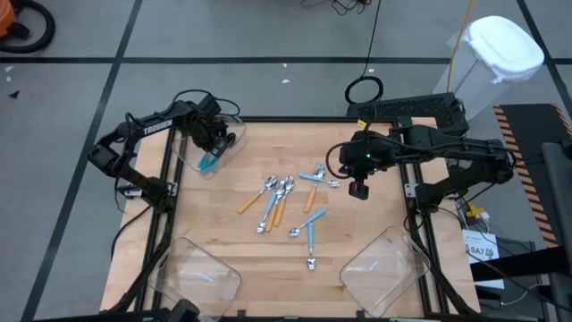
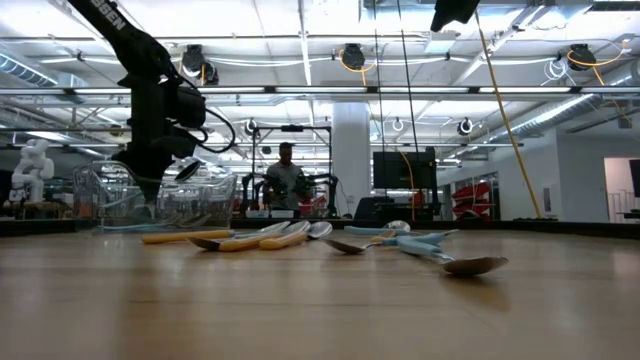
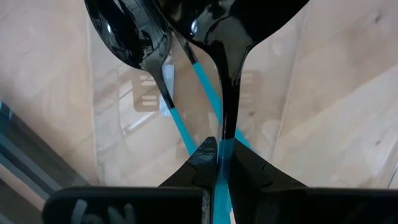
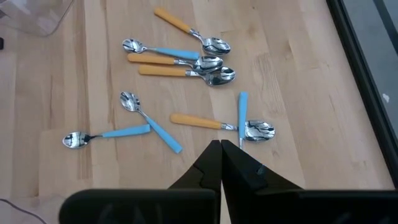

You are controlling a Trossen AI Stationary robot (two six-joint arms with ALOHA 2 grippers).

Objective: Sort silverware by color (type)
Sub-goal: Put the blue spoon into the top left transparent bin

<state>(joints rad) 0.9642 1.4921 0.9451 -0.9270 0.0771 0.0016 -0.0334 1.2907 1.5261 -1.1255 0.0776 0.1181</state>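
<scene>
Now | black-bowled spoon (image 3: 227, 37), blue handle | pinched in left gripper (image 3: 217, 152)

Clear bins (image 1: 207, 271) on wooden table (image 1: 268, 255)

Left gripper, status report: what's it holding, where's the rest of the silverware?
Left gripper shut on blue-handled spoon over far-left bin. Right gripper shut, empty, above the spoon pile. Nothing in the way.
</scene>
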